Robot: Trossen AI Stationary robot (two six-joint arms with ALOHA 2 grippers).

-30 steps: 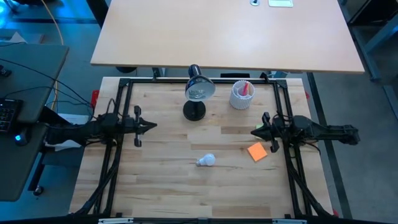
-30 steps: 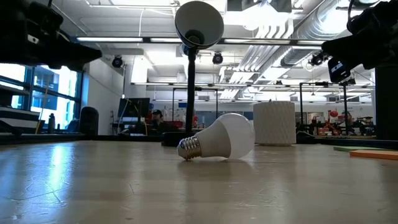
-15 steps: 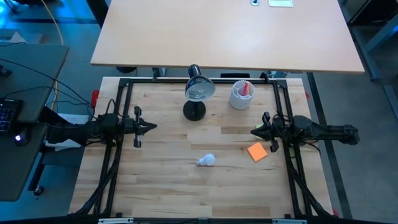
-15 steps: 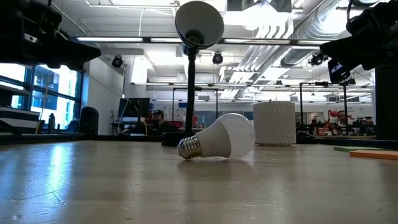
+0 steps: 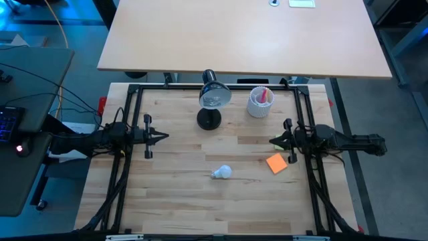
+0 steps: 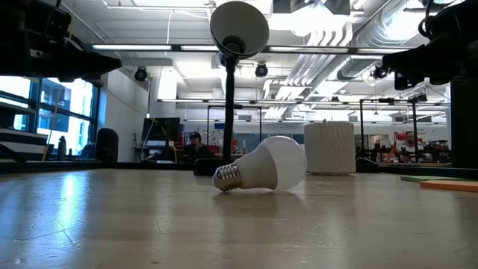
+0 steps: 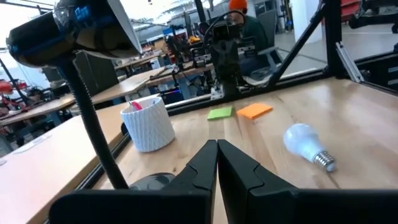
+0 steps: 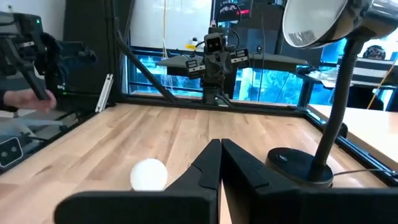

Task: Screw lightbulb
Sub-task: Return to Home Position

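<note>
Small white frosted lightbulb (image 5: 221,173) lies loose before the black round-shaded desk lamp (image 5: 210,119). Left gripper (image 5: 162,136) and right gripper (image 5: 273,141) flank the lamp, closed and empty: apparently parked.

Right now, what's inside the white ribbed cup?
A red-pink item sticks up past the rim of the white ribbed cup; its lower part and the cup's bottom are hidden by the wall. Shut, the left gripper and right gripper wait off to either side.

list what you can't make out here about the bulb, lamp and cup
Lightbulb, screw base: right wrist view, hidden behind its own globe.
Desk lamp, socket: right wrist view, shade cut by the top edge; high view, too small.
White cup, contents: low view, hidden by its wall.
</note>
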